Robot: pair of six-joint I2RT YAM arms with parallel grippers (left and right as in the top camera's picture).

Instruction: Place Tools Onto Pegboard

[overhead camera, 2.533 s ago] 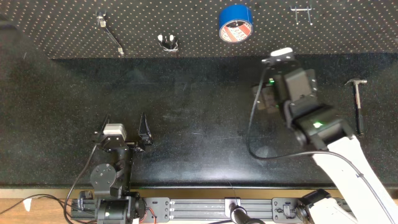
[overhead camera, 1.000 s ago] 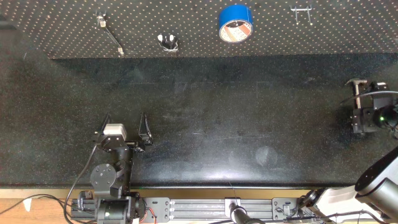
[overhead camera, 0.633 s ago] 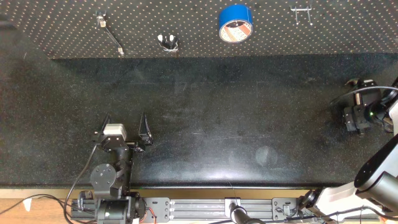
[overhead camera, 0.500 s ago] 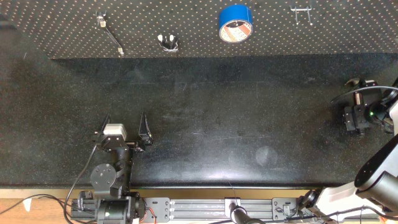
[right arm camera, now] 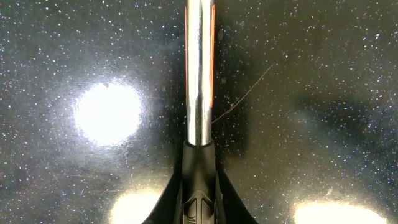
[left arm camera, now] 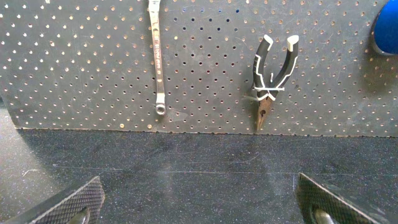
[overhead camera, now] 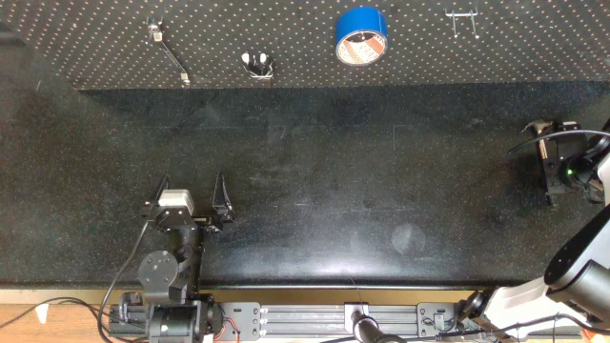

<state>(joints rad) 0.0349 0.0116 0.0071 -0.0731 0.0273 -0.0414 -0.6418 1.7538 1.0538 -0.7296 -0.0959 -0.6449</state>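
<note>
Where the hammer (right arm camera: 199, 74) lies, the right pincer (overhead camera: 559, 177) points down.

A black speckled worktop (overhead camera: 315, 162) is stretching beneath the left gripper (left arm camera: 199, 186) and the right gripper (overhead camera: 556, 176). Ahead of the left gripper, a dark pegboard (left arm camera: 74, 68) is rising as the back wall from the worktop's far edge. Under the right gripper, bright patches of light (right arm camera: 106, 113) are glaring off the surface. Behind the left gripper, a wooden strip (overhead camera: 57, 307) is showing past the near edge.
</note>
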